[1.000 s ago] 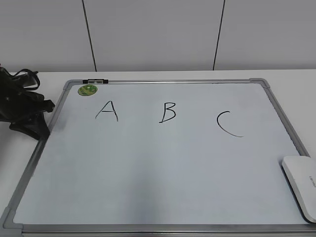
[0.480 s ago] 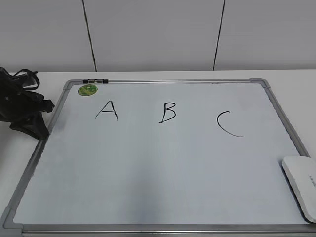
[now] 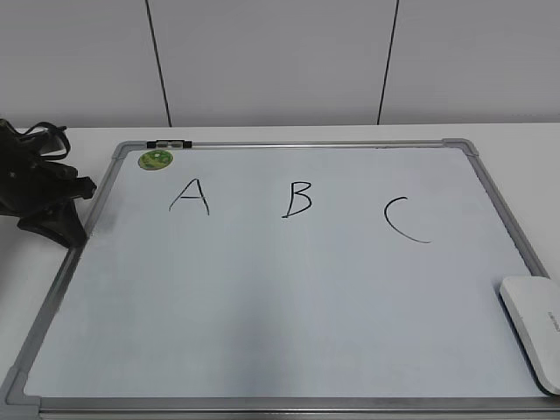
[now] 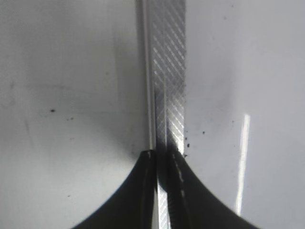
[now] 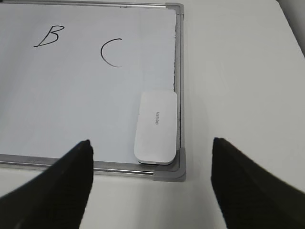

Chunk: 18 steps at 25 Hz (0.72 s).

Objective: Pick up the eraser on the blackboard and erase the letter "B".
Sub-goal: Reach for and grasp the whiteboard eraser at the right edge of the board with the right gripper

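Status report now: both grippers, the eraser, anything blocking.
Left gripper shut, at the blackboard left frame. Right gripper open, above the eraser, not touching. Eraser flat in the board's near right corner. Letter "B" intact. Nothing in the way.

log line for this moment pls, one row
phase: pre-grasp | eraser: lying at board's near right corner, untouched | letter "B": intact | left gripper: jaws shut on blackboard frame | right gripper: open

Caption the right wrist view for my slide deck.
Open right claw hovers above eraser at blackboard corner.
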Available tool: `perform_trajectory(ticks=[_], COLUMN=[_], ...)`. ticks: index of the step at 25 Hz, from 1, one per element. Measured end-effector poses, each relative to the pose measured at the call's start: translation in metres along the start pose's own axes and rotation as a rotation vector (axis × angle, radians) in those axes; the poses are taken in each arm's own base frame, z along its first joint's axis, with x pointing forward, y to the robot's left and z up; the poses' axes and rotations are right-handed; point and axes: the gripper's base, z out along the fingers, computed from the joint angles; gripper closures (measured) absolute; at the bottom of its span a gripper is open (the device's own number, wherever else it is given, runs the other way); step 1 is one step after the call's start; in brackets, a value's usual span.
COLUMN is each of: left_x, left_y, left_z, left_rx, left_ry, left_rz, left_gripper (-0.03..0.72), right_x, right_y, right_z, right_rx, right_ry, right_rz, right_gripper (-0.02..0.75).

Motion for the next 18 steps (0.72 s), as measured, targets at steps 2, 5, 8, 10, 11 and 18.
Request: perform_trajectory(ticks=[2,5,8,10,11,18], left_x=[0.000,0.000,0.000,0.000,0.000,0.000], left_y=[0.000,0.000,0.000,0.000,0.000,0.000], left_z=[0.000,0.000,0.000,0.000,0.000,0.000], left_rx=[0.000,0.000,0.000,0.000,0.000,0.000], left_ry=[0.000,0.000,0.000,0.000,0.000,0.000], left_rz=[0.000,0.000,0.000,0.000,0.000,0.000], left_gripper=[0.656,0.656,0.656,0.656,0.656,0.657], right_x=[-0.009,-0.018,-0.025,-0.028,-0.029,-0.034], right_y=[-0.001,-0.003,-0.005,-0.007,-0.007,-0.011], right_z=[0.012,0.033,0.057,0.074,0.081,0.128], right_rx=[-0.014,-0.033,-0.044,-0.049,-0.051,-0.063], right_ry=[0.059,0.183,0.304,0.380,0.406,0.556], right_rz=[0.012,0.027,0.040,0.045,0.048,0.076], right_gripper=[0.165,0.165,0.165,0.165,0.165,0.113])
